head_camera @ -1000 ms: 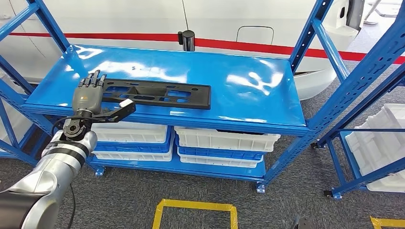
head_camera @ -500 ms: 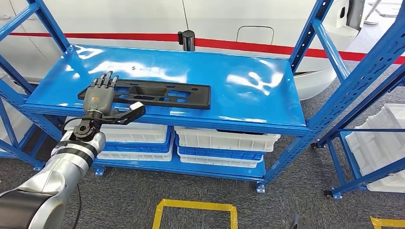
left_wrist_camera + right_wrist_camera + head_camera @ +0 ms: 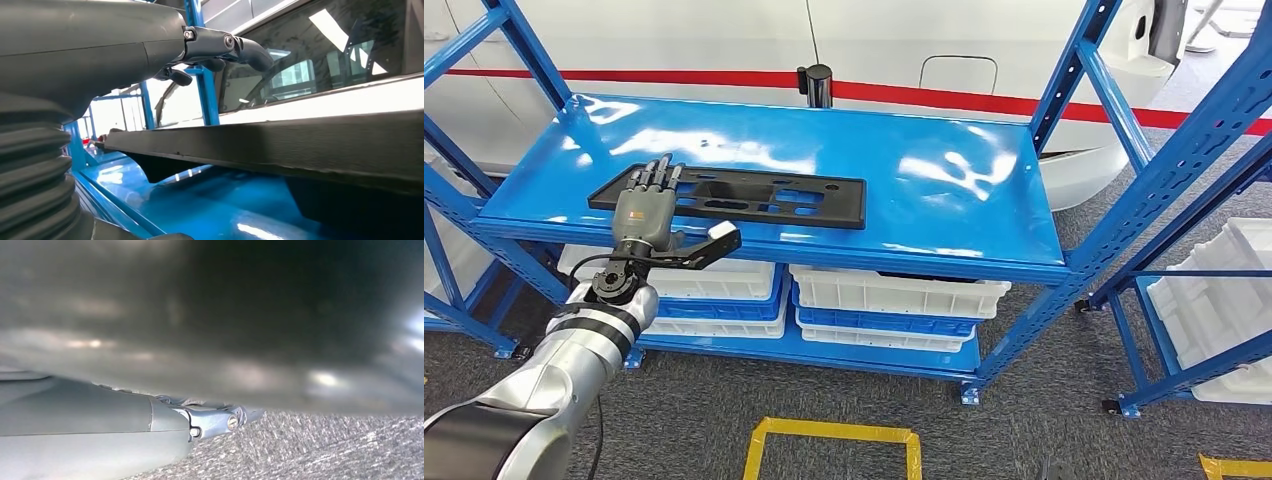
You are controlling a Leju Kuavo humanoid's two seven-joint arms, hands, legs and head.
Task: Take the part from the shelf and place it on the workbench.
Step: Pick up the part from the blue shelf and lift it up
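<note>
- Black plastic part (image 3: 734, 197): long, flat, rectangular panel with several cut-out openings along its length; matte finish.
- Pose: lying flat, long axis running left to right along the shelf.
- Location: on the glossy blue top deck of the shelf (image 3: 944, 190), toward its front left area, close to the front edge.
- Left wrist view: its dark long edge (image 3: 280, 142) sits raised slightly above the blue surface.

You are in a workshop or car factory store room.

You can see big blue metal shelves (image 3: 984, 262) with white plastic bins (image 3: 894, 292) stacked low down. Behind them is a white car body behind a red barrier belt. The floor is grey carpet (image 3: 1004, 430) with yellow tape squares (image 3: 829, 432) marked on it. More white bins (image 3: 1224, 300) sit on the next rack.
</note>
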